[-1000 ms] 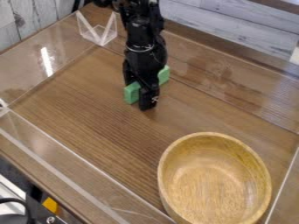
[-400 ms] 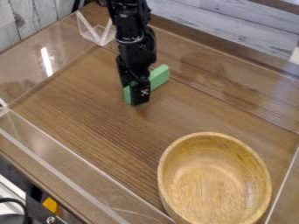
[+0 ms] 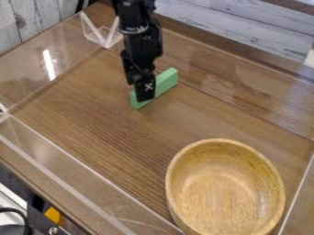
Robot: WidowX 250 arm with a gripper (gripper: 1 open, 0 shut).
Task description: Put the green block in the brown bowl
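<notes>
The green block point(image 3: 163, 83) lies flat on the wooden table, slanting from near left to far right. My black gripper point(image 3: 143, 93) points straight down over the block's left half and hides part of it. Its jaws stand open, and the block rests on the table rather than being lifted. The brown bowl point(image 3: 185, 156), round, shallow and empty, sits at the near right, well apart from the block and the gripper.
Low clear plastic walls point(image 3: 73, 151) run around the wooden tabletop point(image 3: 86, 101). A clear triangular stand point(image 3: 101, 33) sits at the far left behind the arm. Dark equipment with a yellow patch point(image 3: 50, 216) shows below the table's near left edge.
The gripper has shifted left and lifted a little, so more of the block's right half shows. The block and the bowl have stayed in place.
</notes>
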